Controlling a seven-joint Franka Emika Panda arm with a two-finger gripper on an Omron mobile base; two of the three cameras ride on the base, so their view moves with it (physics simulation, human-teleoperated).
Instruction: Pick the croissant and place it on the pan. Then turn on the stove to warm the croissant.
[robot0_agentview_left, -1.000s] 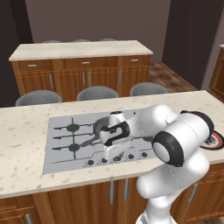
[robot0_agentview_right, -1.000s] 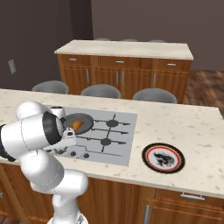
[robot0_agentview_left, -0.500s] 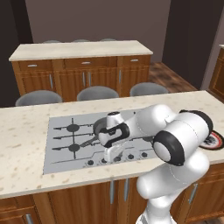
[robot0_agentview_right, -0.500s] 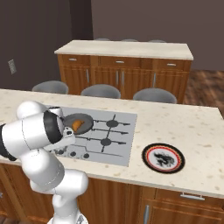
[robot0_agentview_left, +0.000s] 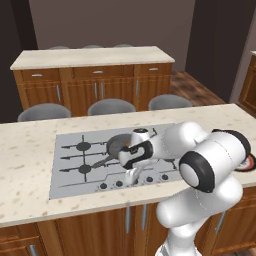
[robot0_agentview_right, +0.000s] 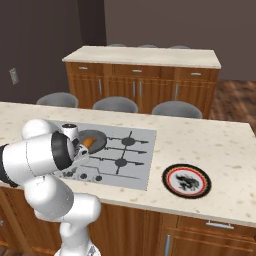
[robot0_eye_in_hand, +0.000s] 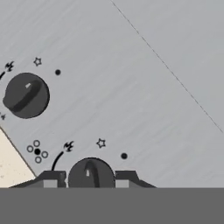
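Black knob (robot0_eye_in_hand: 91, 173) betw. jaws (robot0_eye_in_hand: 89, 178); bare stove (robot0_eye_in_hand: 144, 87) steel beyond

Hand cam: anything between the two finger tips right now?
Yes. In the hand view a black stove knob sits between the gripper's two finger tips, on the silver stove panel.

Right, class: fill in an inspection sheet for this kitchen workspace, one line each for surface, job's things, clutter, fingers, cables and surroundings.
Surface: speckled beige island counter holding the stove.
Job's things: croissant lies in the pan on a burner; front row of black knobs, one knob right at the hand.
Clutter: red-rimmed plate on the counter, right of the stove.
Fingers: gripper low over the knob row, a finger on each side of the knob; contact cannot be told.
Cables: nothing seen.
Surroundings: three grey stools behind the island, wooden cabinet beyond.
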